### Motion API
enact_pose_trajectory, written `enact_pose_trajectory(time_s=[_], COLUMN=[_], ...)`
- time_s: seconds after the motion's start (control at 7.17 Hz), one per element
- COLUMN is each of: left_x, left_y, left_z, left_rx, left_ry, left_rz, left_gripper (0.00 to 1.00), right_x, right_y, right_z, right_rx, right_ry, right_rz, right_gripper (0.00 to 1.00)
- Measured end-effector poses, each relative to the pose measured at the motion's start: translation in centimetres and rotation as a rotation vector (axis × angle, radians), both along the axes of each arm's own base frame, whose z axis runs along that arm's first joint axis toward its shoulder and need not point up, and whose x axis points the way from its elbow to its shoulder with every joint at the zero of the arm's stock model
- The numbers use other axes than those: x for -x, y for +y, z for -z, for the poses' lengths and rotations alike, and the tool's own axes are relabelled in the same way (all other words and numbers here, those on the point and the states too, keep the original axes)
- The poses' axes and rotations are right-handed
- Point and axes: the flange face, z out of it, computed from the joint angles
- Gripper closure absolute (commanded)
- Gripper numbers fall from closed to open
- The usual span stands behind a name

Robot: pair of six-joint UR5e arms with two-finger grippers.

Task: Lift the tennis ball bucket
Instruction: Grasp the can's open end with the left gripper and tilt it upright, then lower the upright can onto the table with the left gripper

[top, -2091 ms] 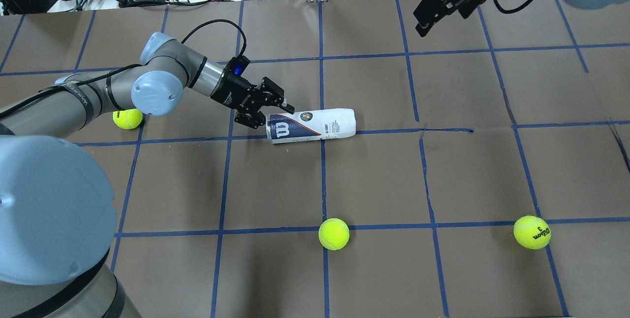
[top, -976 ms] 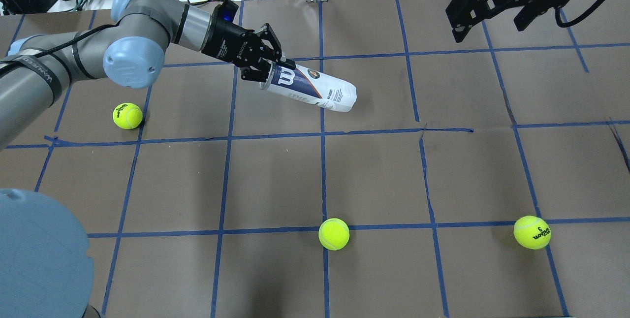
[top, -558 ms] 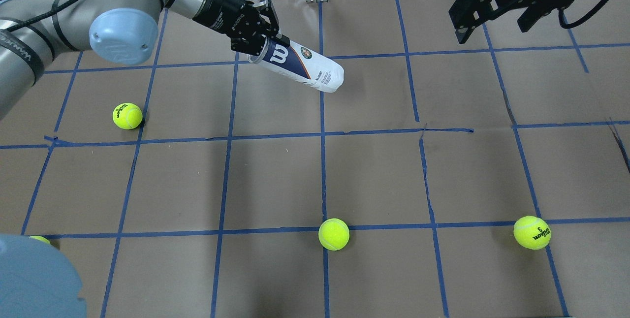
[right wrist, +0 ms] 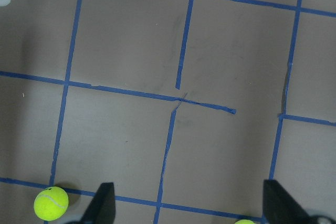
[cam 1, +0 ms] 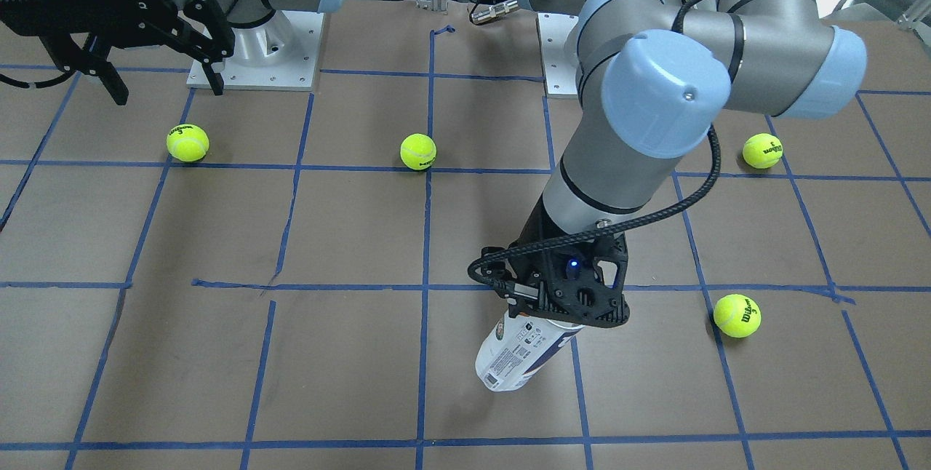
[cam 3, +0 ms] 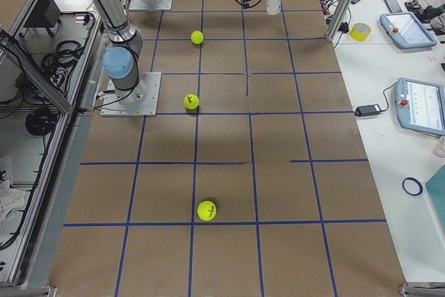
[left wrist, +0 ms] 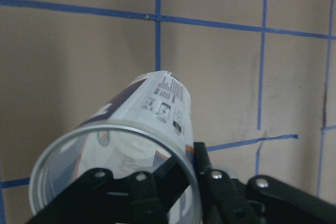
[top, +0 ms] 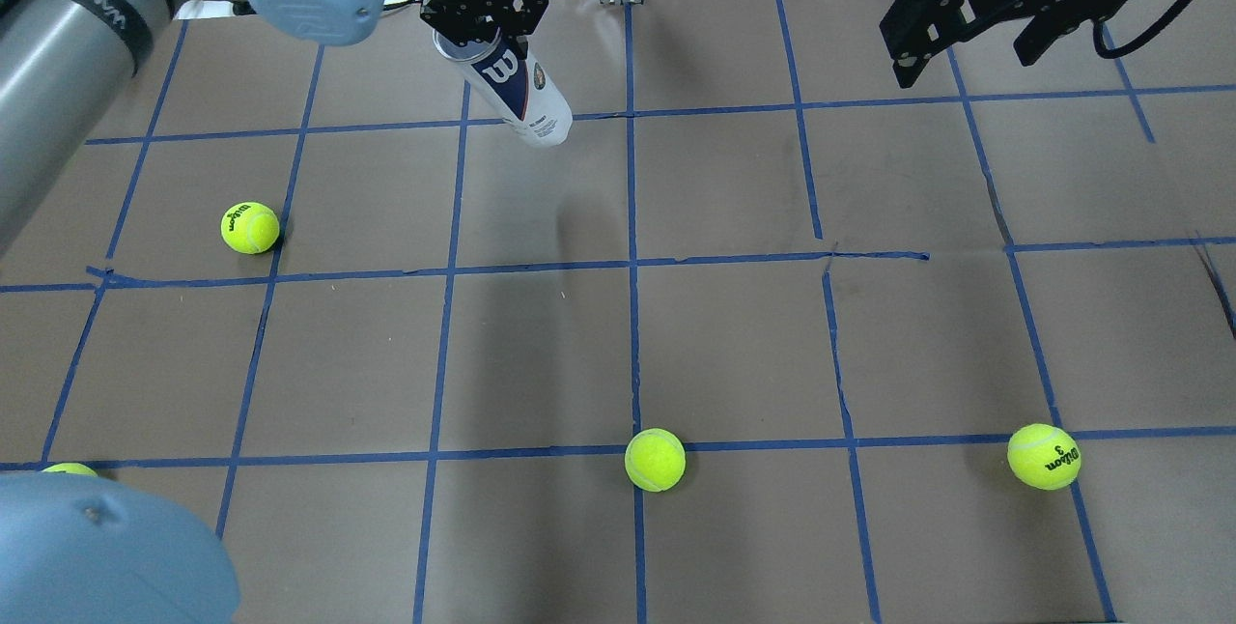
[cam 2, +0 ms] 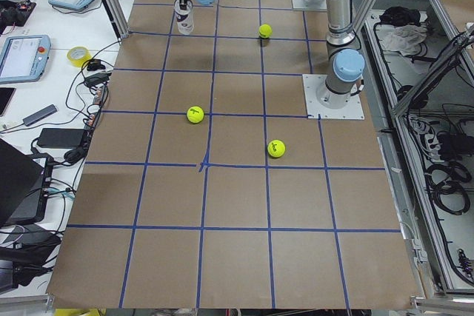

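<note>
Bucket (left wrist: 157, 103): clear glossy plastic, printed label wrap, shiny metal-looking rim (left wrist: 79, 130). Table (top: 734, 344): matt brown paper, creased in places, w/ blue tape lines (top: 634, 344). Balls (top: 655, 459): fuzzy yellow-green felt. Left arm (cam 1: 756, 12): smooth grey metal tubes, satin pale-blue plastic caps (cam 1: 665, 92). Left gripper (top: 480, 33): matt black plastic.
</note>
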Motion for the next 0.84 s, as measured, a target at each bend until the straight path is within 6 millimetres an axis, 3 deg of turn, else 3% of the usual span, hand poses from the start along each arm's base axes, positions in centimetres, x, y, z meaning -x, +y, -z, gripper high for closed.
enact_pose_trajectory(time_s=[0.42, 0.84], left_x=[5.4, 7.3], left_y=[0.5, 1.6], left_z=[4.0, 6.5], left_rx=[-0.055, -0.11], left_ry=[-0.138, -0.191], left_rz=[0.108, 0.147], left_gripper=[1.0, 1.0], right_x=[-0.2, -0.2], right_y=[0.2, 0.3], right_z=[1.2, 1.5], right_rx=[-0.03, -0.04], right_ry=[-0.011, -0.012], right_rz=[0.057, 0.088], right_gripper=[0.0, 0.0])
